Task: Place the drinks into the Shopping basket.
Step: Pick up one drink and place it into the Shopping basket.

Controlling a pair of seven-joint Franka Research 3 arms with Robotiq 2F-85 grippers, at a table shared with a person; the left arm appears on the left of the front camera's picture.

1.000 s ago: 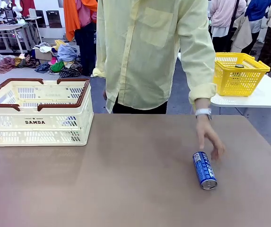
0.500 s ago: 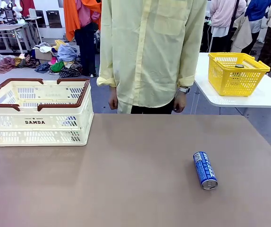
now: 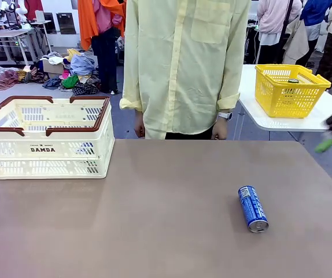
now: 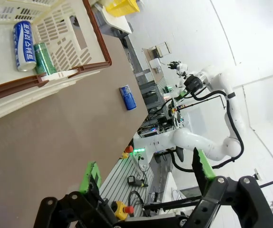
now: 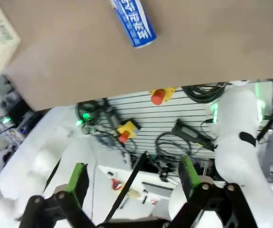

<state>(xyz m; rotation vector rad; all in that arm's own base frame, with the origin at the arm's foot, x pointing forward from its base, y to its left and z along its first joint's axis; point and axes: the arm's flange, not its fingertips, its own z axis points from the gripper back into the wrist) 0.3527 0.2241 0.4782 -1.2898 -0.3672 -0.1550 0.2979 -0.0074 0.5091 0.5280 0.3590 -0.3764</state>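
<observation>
A blue drink can [image 3: 252, 208] lies on its side on the brown table, right of centre, with nothing touching it. The right wrist view shows the same can [image 5: 133, 23] from above, far beyond my open right gripper [image 5: 132, 179]. In the front view my right gripper [image 3: 331, 138] is a blur at the right edge, high above the table. The cream Shopping basket [image 3: 44, 152] stands at the far left. Seen from the left wrist, the basket [image 4: 55, 33] holds a blue can [image 4: 24, 39] and a green can [image 4: 43, 58]. My left gripper [image 4: 145, 171] is open and holds nothing.
A person in a pale yellow shirt [image 3: 183, 63] stands at the far edge with both hands down. A yellow mesh basket [image 3: 290, 90] sits on a white side table at the right. The table stretch between the cream basket and the lying can is bare.
The person's hand has drawn back from the blue can and the person now stands upright. My right gripper has come into the front view at the right edge.
</observation>
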